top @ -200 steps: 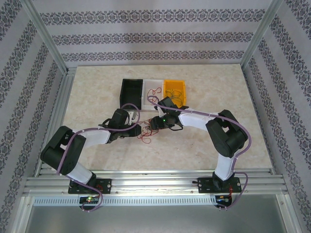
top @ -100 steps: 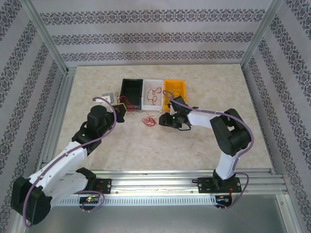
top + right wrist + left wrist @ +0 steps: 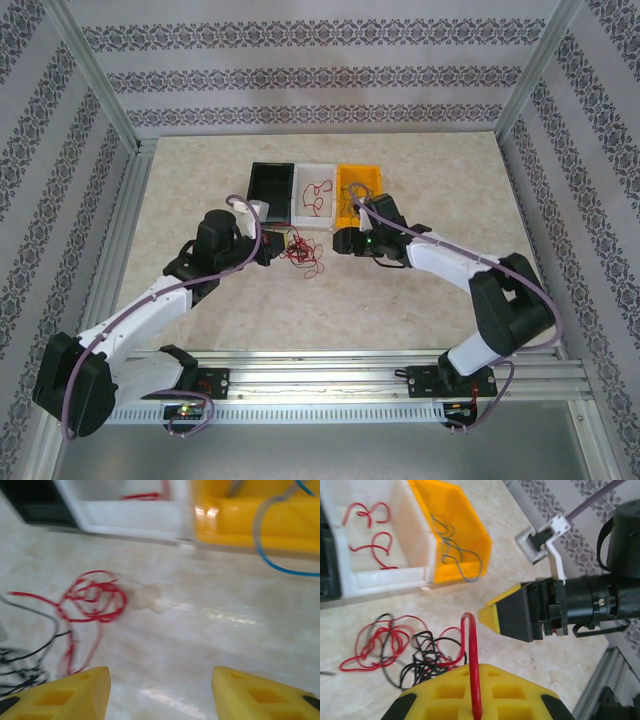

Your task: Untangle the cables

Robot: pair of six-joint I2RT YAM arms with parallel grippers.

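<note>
— Where's the tangle?
— The cables [image 3: 303, 254] lie between the arms, just right of the left gripper [image 3: 272, 250], which is clamped on a red wire [image 3: 470, 645]. The right gripper [image 3: 160, 690] stands apart and empty, with the bundle to its left.
— What has changed?
— The left gripper has swung in from the black bin [image 3: 270, 185].

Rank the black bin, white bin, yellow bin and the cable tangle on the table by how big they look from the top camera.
1. black bin, white bin, yellow bin: they look much alike, so I won't rank them; the yellow one is partly covered.
2. cable tangle: clearly smaller.
</note>
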